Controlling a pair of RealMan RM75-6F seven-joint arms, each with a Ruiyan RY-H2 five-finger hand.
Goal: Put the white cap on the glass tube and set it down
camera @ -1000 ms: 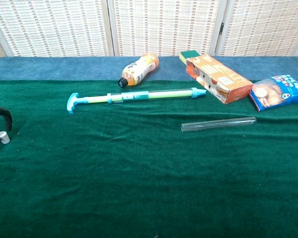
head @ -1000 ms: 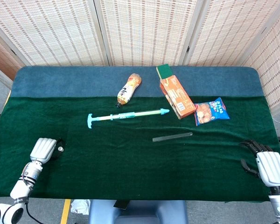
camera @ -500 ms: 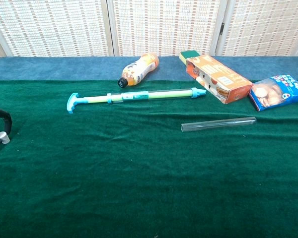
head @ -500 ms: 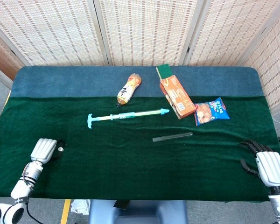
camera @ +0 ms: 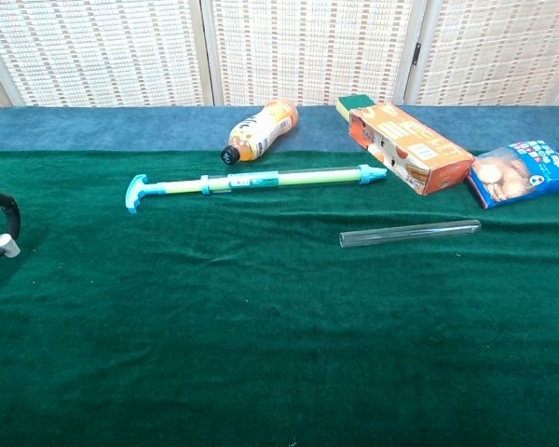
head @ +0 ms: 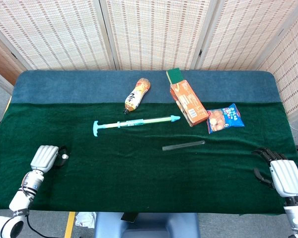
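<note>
Two robot hands sit at opposite edges of a table [head: 139,183] draped in dark green cloth, with a blue strip along its far side. At about eight o'clock from the table's centre, the left robot hand [head: 45,157] grasps a small white cap [camera: 4,245], pinched between dark fingertips [camera: 12,219]; from the chest camera only those fingertips and the cap show at the left border. At about four o'clock, the right robot hand [head: 280,173] lies near the table's edge, released, its dark fingers [head: 263,154] spread and holding nothing.

The glass tube [head: 184,145] lies flat on the green cloth just right of centre, well apart from both robot hands, its rounded end pointing toward three o'clock. Beyond it, toward twelve o'clock, a long turquoise-and-green pump [head: 135,122] lies lengthwise with its handle to the left. An orange drink bottle [head: 136,94] rests on its side across the line where blue meets green, cap end toward the near side. At about one o'clock, an orange carton [head: 188,102] lies flat, with a green sponge [head: 176,76] touching its far end. A blue snack bag [head: 224,118] lies just beside the carton's near end, toward two o'clock.
</note>
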